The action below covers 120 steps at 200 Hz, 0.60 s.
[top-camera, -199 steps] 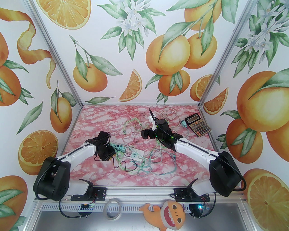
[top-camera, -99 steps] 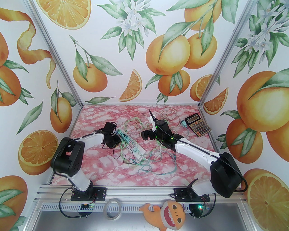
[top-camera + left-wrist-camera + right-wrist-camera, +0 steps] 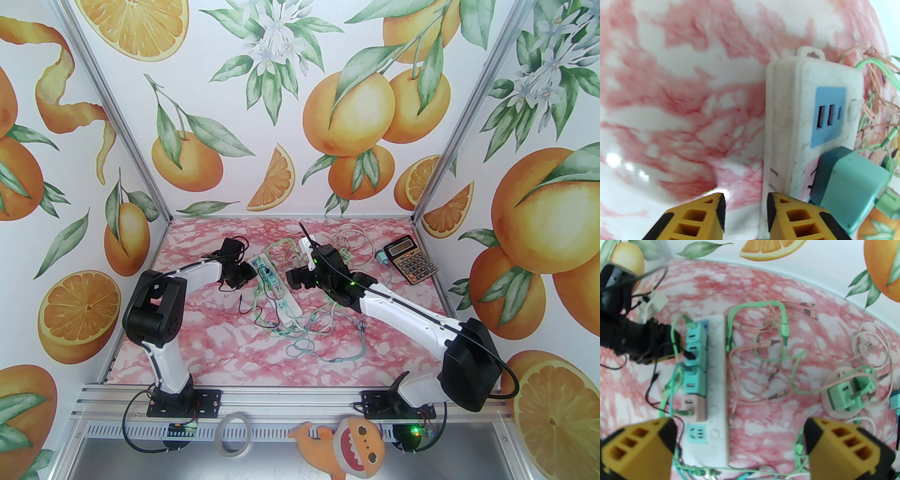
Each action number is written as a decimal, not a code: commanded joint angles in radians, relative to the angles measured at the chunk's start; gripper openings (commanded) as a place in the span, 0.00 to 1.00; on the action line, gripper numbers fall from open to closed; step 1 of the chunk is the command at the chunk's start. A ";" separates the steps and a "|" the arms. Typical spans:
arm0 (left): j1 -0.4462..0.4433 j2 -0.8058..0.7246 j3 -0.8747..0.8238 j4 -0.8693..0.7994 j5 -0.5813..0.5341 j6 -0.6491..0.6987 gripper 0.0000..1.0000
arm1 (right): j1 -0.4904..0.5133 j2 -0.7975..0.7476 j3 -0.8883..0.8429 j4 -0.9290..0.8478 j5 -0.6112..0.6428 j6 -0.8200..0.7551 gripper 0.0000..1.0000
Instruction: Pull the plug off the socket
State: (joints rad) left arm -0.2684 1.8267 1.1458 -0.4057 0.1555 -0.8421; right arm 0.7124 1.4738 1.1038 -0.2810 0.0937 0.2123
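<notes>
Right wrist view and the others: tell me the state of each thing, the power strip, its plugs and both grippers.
white power strip: lying flat, four adapters plugged in
square teal socket face at its near end: empty
three teal cube adapters: plugged in
pink cube adapter: plugged in
left gripper: slightly open, empty, at the strip's edge
right gripper: wide open, empty
</notes>
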 commanded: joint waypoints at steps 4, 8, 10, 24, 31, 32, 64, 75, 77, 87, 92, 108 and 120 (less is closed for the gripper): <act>0.008 -0.168 -0.038 -0.043 -0.060 0.084 0.45 | 0.034 0.057 0.070 -0.082 -0.041 0.055 0.87; 0.008 -0.189 -0.048 -0.045 -0.065 0.092 0.47 | 0.039 0.064 0.075 -0.085 -0.049 0.060 0.85; 0.008 -0.200 -0.055 -0.045 -0.067 0.095 0.48 | 0.041 0.068 0.078 -0.085 -0.053 0.063 0.85; 0.009 -0.271 -0.091 -0.044 -0.075 0.109 0.51 | 0.061 0.092 0.088 -0.085 -0.061 0.082 0.79; 0.010 -0.305 -0.105 -0.039 -0.075 0.112 0.52 | 0.069 0.107 0.095 -0.085 -0.069 0.093 0.76; 0.009 -0.309 -0.108 -0.037 -0.075 0.112 0.52 | 0.069 0.110 0.095 -0.084 -0.070 0.095 0.75; 0.002 -0.420 -0.203 0.113 0.027 0.105 0.64 | 0.078 0.190 0.135 -0.121 -0.079 0.134 0.70; -0.010 -0.433 -0.225 0.165 0.062 0.104 0.70 | 0.082 0.216 0.150 -0.133 -0.081 0.132 0.70; -0.013 -0.434 -0.228 0.172 0.068 0.104 0.71 | 0.084 0.220 0.151 -0.135 -0.081 0.131 0.70; -0.028 -0.431 -0.236 0.197 0.094 0.103 0.74 | 0.087 0.239 0.161 -0.145 -0.075 0.127 0.70; -0.036 -0.427 -0.238 0.204 0.104 0.103 0.75 | 0.089 0.248 0.163 -0.146 -0.069 0.127 0.69; -0.072 -0.419 -0.241 0.215 0.118 0.112 0.76 | 0.088 0.276 0.180 -0.176 -0.036 0.136 0.66; -0.105 -0.413 -0.246 0.222 0.114 0.122 0.77 | 0.088 0.295 0.189 -0.194 -0.018 0.139 0.65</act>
State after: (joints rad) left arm -0.3214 1.4090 0.9154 -0.2649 0.2218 -0.7490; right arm 0.7940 1.7344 1.2495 -0.4137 0.0376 0.3290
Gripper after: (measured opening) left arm 0.758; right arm 0.656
